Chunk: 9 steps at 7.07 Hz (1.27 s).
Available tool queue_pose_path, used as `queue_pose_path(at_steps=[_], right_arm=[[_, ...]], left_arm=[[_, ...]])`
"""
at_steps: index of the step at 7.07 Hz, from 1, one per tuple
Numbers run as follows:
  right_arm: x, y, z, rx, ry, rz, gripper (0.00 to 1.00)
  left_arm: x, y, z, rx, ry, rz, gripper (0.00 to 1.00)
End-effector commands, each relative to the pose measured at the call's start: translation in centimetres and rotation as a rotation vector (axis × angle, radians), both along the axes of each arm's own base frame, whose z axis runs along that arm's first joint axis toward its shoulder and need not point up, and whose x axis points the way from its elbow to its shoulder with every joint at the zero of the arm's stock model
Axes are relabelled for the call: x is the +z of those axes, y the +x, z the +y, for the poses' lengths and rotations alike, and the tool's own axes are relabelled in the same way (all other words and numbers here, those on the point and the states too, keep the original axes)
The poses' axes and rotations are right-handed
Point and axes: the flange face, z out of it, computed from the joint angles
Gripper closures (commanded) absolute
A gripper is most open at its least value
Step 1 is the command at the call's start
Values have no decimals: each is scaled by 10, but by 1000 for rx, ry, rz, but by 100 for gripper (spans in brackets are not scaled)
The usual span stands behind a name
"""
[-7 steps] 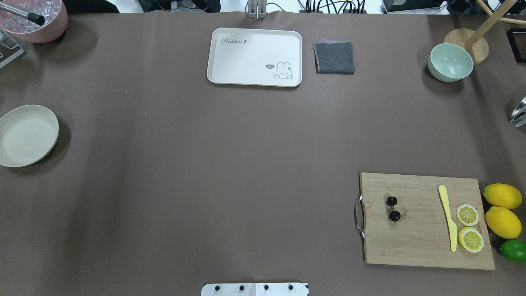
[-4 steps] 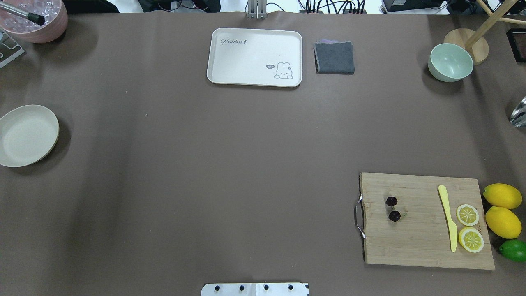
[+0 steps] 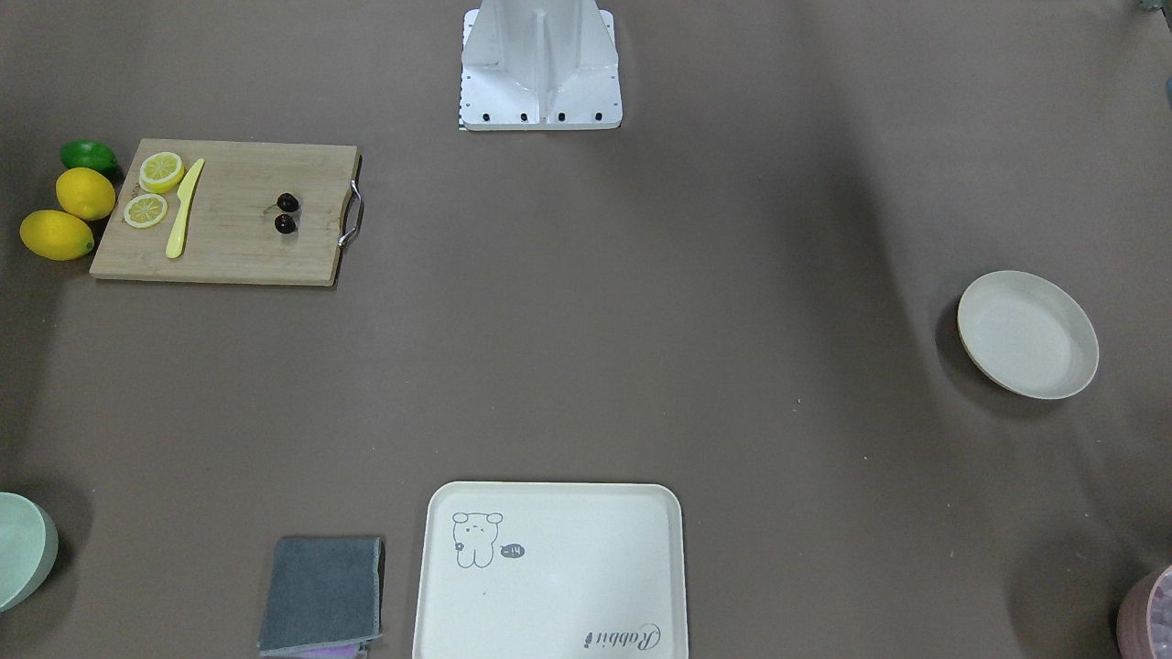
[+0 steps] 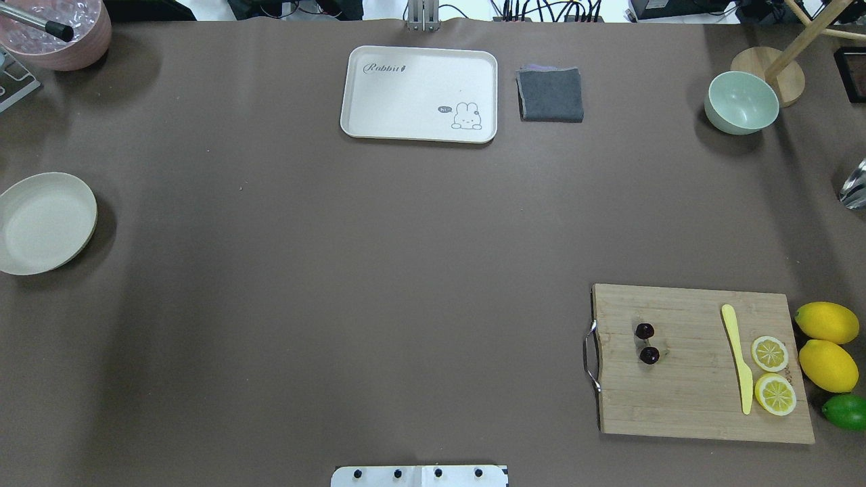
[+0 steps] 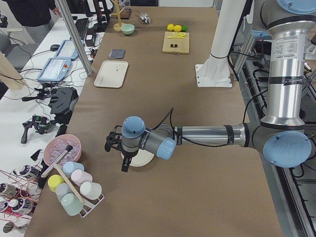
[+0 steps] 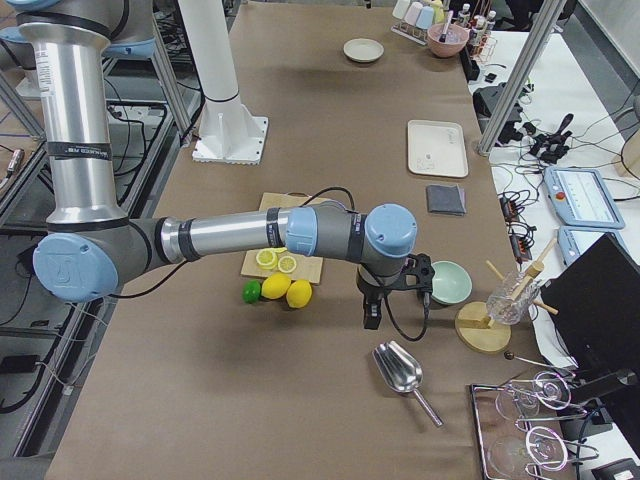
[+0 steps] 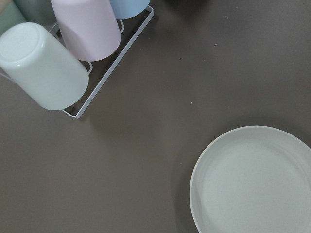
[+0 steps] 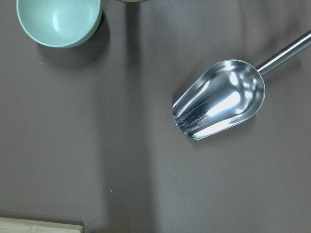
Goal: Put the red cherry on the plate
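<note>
The red cherry (image 4: 647,343), a pair of tiny dark glossy fruits, lies on the wooden cutting board (image 4: 703,399) near its handle, also seen in the front-facing view (image 3: 287,212). The plate (image 4: 42,223), round and cream-white, sits at the table's left edge, holding nothing (image 3: 1027,334). My left gripper (image 5: 123,164) hangs well above the table beside the plate in the exterior left view; the left wrist view looks down on the plate (image 7: 257,184). My right gripper (image 6: 370,318) hovers over the table, near the green bowl and the metal scoop. Both grippers are open.
A yellow knife (image 4: 737,358), two lemon slices (image 4: 771,372), two lemons (image 4: 827,345) and a lime (image 4: 846,411) surround the board's right side. A cream tray (image 4: 419,93), grey cloth (image 4: 551,95) and green bowl (image 4: 741,103) line the far edge. A metal scoop (image 8: 221,99) and cup rack (image 7: 73,53) flank the ends.
</note>
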Motion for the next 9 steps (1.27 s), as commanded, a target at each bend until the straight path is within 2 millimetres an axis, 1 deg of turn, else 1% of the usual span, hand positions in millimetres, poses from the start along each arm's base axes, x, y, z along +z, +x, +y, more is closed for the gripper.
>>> queue_pose_path(at_steps=[1, 2, 4, 5, 6, 7, 8, 9], right_arm=[[-4, 0, 0, 8, -1, -3, 0], [-6, 0, 0, 10, 3, -3, 0], [-7, 0, 0, 10, 2, -1, 0], [-8, 0, -1, 11, 4, -1, 0], [-10, 0, -3, 11, 7, 1, 0], [-11, 0, -4, 11, 10, 1, 0], [-15, 0, -7, 24, 5, 3, 0], [-21, 1, -9, 40, 9, 4, 0]], left_arm=[[60, 78, -3, -10, 6, 23, 2], [64, 102, 4, -21, -20, 55, 2], [65, 123, 9, 16, -29, 57, 2], [67, 124, 13, 22, -36, 60, 32], [71, 123, 16, 22, -43, 56, 78], [72, 122, 17, 23, -45, 57, 100], [72, 118, 21, 23, -46, 60, 100], [69, 96, 14, -12, -75, 87, 100]])
